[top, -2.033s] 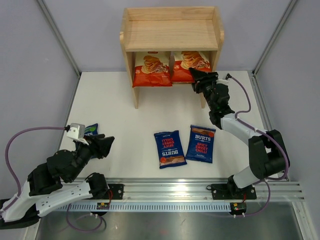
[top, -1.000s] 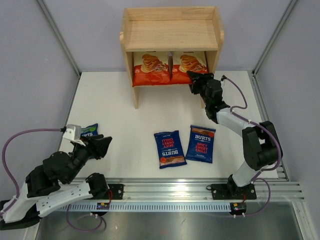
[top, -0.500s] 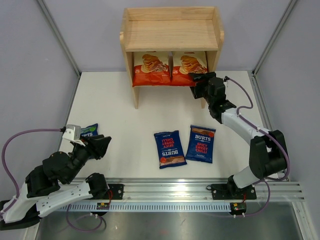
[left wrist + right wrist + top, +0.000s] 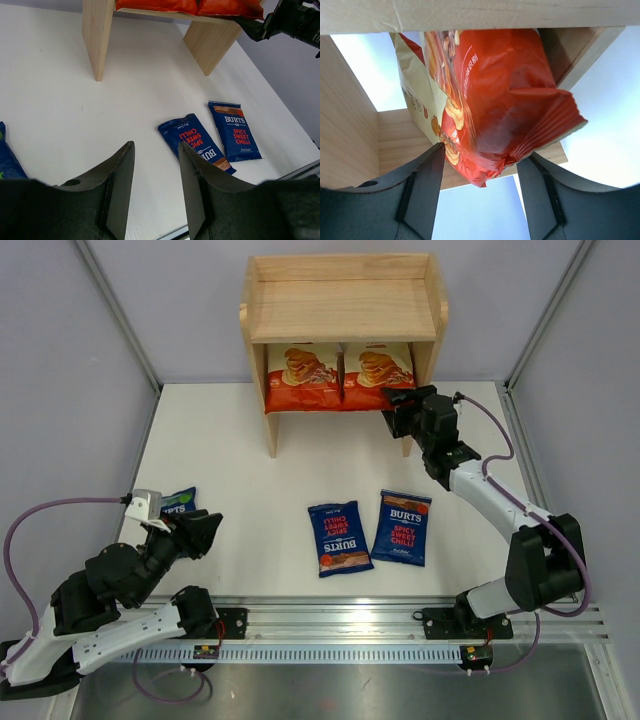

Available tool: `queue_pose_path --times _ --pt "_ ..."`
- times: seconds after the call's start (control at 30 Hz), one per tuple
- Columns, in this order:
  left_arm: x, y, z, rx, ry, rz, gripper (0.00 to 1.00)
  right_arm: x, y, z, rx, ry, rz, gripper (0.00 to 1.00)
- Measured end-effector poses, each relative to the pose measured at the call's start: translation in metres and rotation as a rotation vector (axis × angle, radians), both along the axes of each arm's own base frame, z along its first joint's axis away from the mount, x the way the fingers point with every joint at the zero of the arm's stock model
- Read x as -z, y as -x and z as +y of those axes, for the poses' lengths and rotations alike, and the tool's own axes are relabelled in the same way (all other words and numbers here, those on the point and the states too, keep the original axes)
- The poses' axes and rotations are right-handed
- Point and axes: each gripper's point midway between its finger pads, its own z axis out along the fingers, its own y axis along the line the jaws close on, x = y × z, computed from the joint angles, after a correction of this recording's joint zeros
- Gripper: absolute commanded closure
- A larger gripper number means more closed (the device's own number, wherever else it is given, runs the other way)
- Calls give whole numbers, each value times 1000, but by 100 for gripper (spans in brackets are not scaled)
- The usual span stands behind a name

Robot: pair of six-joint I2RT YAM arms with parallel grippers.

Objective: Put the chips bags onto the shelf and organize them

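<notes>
Two cream-and-red-orange cassava chips bags, one (image 4: pixel 303 377) left and one (image 4: pixel 378 373) right, stand side by side on the lower tier of the light wooden two-tier shelf (image 4: pixel 345 305). The right gripper (image 4: pixel 395 412) sits at that tier's front right corner. Its fingers are spread wide to either side of the right bag's near end and are not clamped on it. In front of the shelf two dark blue Burts bags (image 4: pixel 340 538) (image 4: pixel 404 527) lie flat, side by side, on the white table (image 4: pixel 230 450). Well off to the shelf's front left we see a blue-green Burts bag (image 4: pixel 181 502), partly hidden, with the left gripper (image 4: pixel 156 150) high above the table near it, parted and holding nothing.
</notes>
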Motion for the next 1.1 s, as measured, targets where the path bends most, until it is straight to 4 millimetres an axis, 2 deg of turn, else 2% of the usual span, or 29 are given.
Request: queue_pose_path --times 0.2,0.37,0.63,0.67,0.7,0.73,0.8,0.83,0.97,1.1 --pt "0 0 0 0 0 0 57 5 6 -1 -6 7 13 29" --pt "0 0 0 -2 6 4 57 9 17 -4 -15 28 31 28" --pt "1 -1 -1 -5 5 10 56 2 35 -8 -37 46 18 16" --pt "1 -1 -2 -5 3 12 54 1 39 -9 -40 49 18 14" --pt "2 -1 -2 -6 1 15 47 1 43 -10 -44 54 19 13" --pt "3 -2 -3 -8 -2 19 29 0 48 -11 -51 61 16 12" --pt "5 -3 -6 -13 -5 35 16 -4 59 -12 -74 83 4 6" --pt "7 -4 -9 -16 -7 49 1 -8 66 -13 -90 108 -7 1" --pt "21 -10 -29 -23 -43 118 1 -22 94 -18 -157 222 -58 1" --pt "49 -20 -61 -25 -95 200 1 -35 133 -29 -225 379 -120 1"
